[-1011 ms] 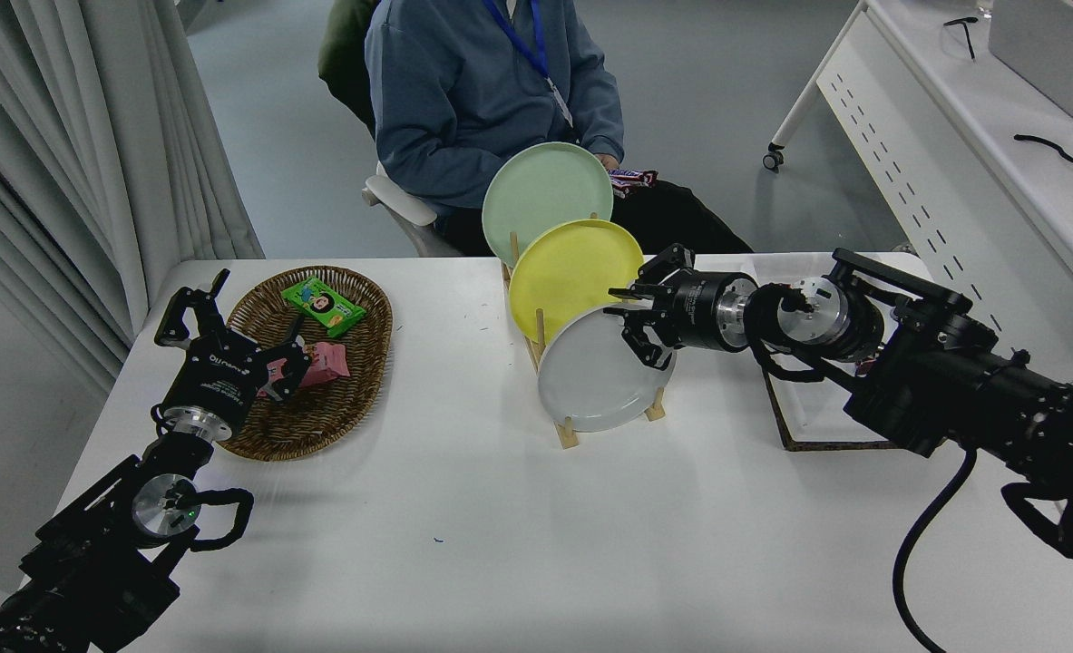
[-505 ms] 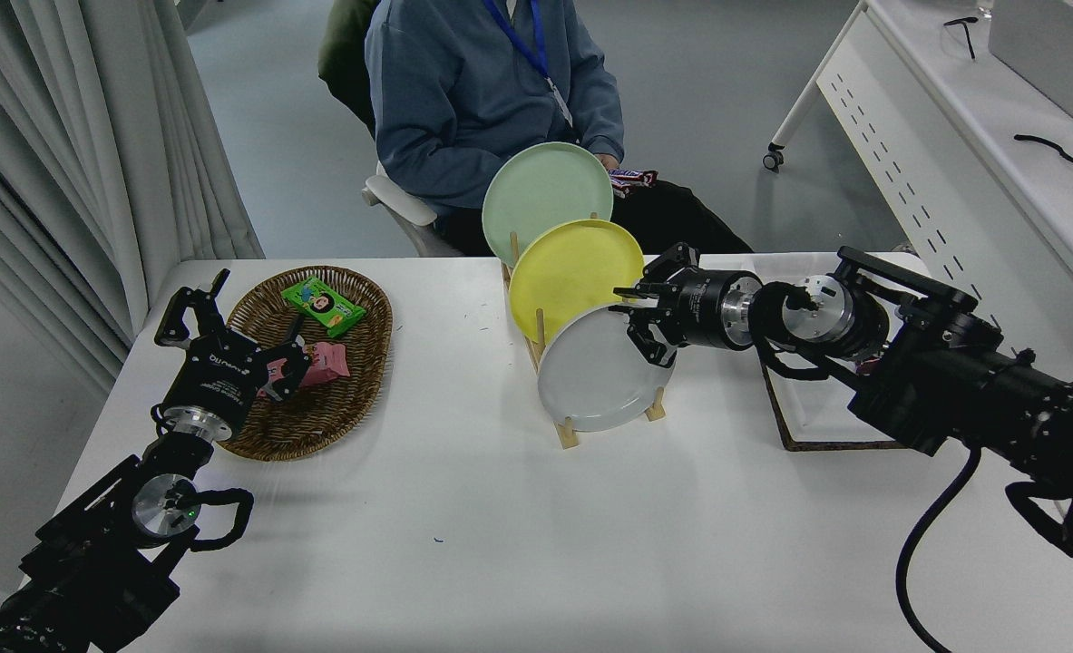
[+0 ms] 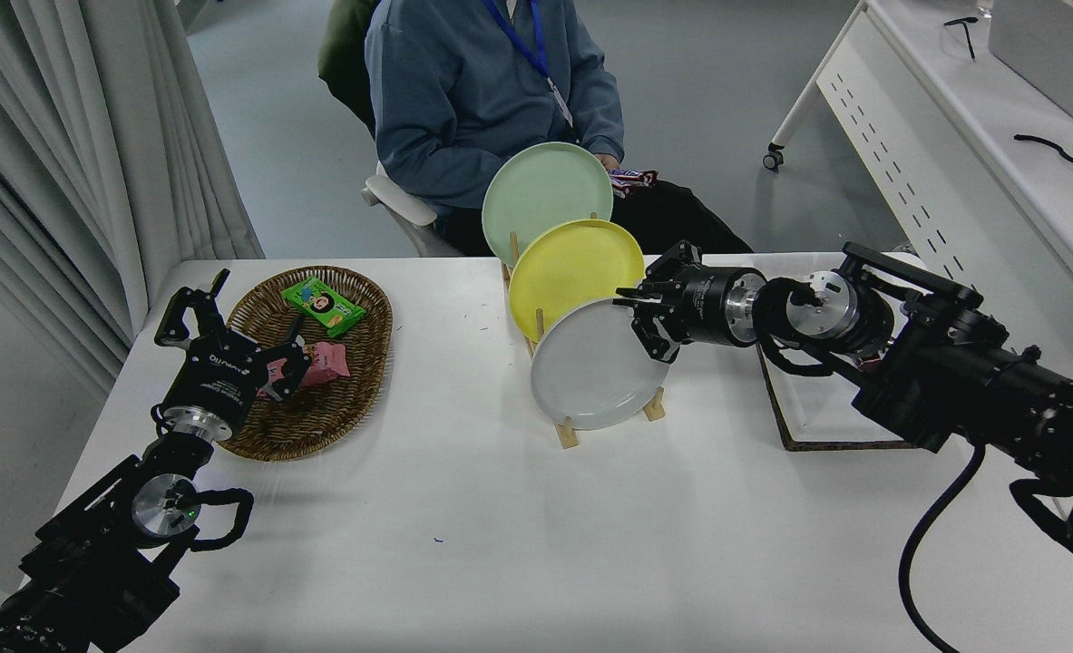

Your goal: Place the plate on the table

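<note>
Gripping the smooth round grey plate (image 3: 595, 367) at its 2 o'clock rim, right end effector (image 3: 647, 319) clamped; plate upright in wooden rack (image 3: 569, 433) on matte white desk (image 3: 518, 535). Left end effector (image 3: 228, 326) splayed apart.

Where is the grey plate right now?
In the head view the grey plate stands upright at the front of the wooden rack, mid-table, just before the yellow plate. The right gripper holds its upper right rim.
</note>
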Robot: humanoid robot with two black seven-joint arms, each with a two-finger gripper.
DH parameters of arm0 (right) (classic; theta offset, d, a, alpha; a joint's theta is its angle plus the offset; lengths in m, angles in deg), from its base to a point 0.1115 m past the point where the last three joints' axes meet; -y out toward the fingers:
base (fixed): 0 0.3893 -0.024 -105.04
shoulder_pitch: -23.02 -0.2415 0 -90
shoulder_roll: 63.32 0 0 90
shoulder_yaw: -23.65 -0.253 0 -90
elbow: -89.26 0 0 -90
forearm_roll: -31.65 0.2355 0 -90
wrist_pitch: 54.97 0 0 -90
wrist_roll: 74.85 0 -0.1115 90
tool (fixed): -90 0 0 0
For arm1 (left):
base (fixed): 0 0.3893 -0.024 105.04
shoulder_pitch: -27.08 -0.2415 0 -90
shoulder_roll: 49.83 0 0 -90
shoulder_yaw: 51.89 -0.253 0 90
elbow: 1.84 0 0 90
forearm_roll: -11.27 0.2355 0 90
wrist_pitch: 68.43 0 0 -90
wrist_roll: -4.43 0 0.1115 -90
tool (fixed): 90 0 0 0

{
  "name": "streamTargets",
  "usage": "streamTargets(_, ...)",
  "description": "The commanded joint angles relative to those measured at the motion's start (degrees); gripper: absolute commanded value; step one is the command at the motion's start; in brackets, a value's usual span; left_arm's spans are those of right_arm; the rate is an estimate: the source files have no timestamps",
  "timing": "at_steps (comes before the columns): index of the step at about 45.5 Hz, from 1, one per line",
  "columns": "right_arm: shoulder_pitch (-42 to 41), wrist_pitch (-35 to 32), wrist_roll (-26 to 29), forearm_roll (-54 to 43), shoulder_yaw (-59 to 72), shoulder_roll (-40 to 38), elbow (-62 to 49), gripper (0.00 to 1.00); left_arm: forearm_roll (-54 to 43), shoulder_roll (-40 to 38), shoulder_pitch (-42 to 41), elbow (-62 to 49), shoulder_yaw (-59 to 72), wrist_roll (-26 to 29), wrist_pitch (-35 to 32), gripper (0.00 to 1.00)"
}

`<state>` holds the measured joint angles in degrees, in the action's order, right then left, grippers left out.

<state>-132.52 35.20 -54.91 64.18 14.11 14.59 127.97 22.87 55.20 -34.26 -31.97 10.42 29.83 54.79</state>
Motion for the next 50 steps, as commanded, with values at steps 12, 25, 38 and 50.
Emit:
streamTargets(12, -4.42, -0.26, 0.63, 0.08, -0.91, -5.48, 3.55, 0.00, 0.00, 0.00, 0.00, 0.07, 0.00, 0.00, 0.00, 1.00)
streamTargets(25, -14.35, 1.14, 3.18, 2.80, -1.96, -12.96, 9.00, 0.00, 0.00, 0.00, 0.00, -0.02, 0.00, 0.00, 0.00, 1.00)
streamTargets(38, -20.24, 9.31, 4.59, 11.41, -2.76, -14.80, 14.28, 0.00, 0.00, 0.00, 0.00, -0.02, 0.00, 0.00, 0.00, 1.00)
streamTargets(50, -20.07, 18.54, 4.67, 19.68, -3.81, -12.87, 17.44, 0.00, 0.00, 0.00, 0.00, -0.02, 0.00, 0.00, -0.08, 1.00)
